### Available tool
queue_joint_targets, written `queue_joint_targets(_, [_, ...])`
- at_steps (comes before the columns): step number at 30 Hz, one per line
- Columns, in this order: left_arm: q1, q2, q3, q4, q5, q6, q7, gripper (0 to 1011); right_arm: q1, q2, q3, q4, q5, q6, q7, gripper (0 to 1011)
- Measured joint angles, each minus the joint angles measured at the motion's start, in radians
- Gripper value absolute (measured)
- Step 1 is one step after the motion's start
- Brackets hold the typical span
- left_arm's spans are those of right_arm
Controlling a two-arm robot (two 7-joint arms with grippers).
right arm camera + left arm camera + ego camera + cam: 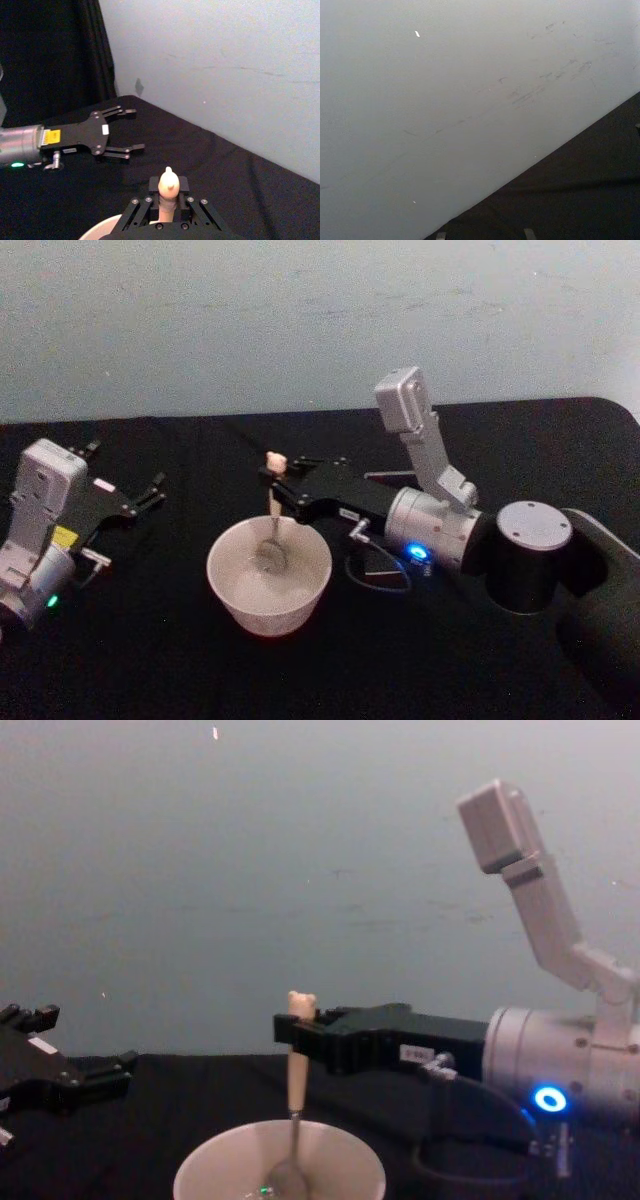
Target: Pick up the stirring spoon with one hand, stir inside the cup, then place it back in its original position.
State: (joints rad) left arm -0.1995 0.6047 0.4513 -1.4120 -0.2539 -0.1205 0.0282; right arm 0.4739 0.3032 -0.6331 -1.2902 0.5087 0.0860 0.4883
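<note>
Left side first: the left gripper (152, 492) hangs low over the black cloth-covered worktop (150, 660), well apart from everything else. Its jaws are spread wide w/ nothing btwn them, and we see that from the right wrist cam too.

Moving to the middle, the wide round cream-white cup (262, 615) stands on the worktop near the front. In it is the stirring spoon (272, 512), a slim one w/ a shiny metal bowl and a beige handle topped by a tiny bear head. It's approx upright, w/ the metal bowl down inside the cup near the bottom and the handle poking up past the rim.

Then the right gripper (272, 480) reaches in roughly level from the right, above the cup's far side. Its jaws are pinching the beige handle just under the bear head. A blue light glows on the wrist behind it.
</note>
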Motion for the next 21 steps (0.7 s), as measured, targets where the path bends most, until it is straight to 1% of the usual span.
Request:
queue_joint_targets(6, [0.000,0.000,0.000,0.000,0.000,0.000,0.000,1001,-0.020,0.026,0.023,-0.035,-0.003,0.016,0.002,212])
queue_joint_targets(12, [0.000,0.000,0.000,0.000,0.000,0.000,0.000,1001,-0.060,0.079,0.046,-0.108,0.006,0.053,0.029,212])
queue_joint_targets(15, [0.000,0.000,0.000,0.000,0.000,0.000,0.000,1001,-0.080,0.116,0.053,-0.149,0.018,0.074,0.050,212])
queue_joint_targets(16, [0.000,0.000,0.000,0.000,0.000,0.000,0.000,1001,-0.080,0.116,0.053,-0.149,0.018,0.074,0.050,212])
queue_joint_targets(18, [0.000,0.000,0.000,0.000,0.000,0.000,0.000,1001,-0.095,0.145,0.059,-0.182,0.031,0.086,0.067,212])
queue_joint_targets(20, [0.000,0.000,0.000,0.000,0.000,0.000,0.000,1001,-0.101,0.156,0.060,-0.198,0.038,0.091,0.076,212])
queue_joint_targets(21, [0.000,0.000,0.000,0.000,0.000,0.000,0.000,1001,-0.108,0.167,0.060,-0.213,0.046,0.095,0.084,212])
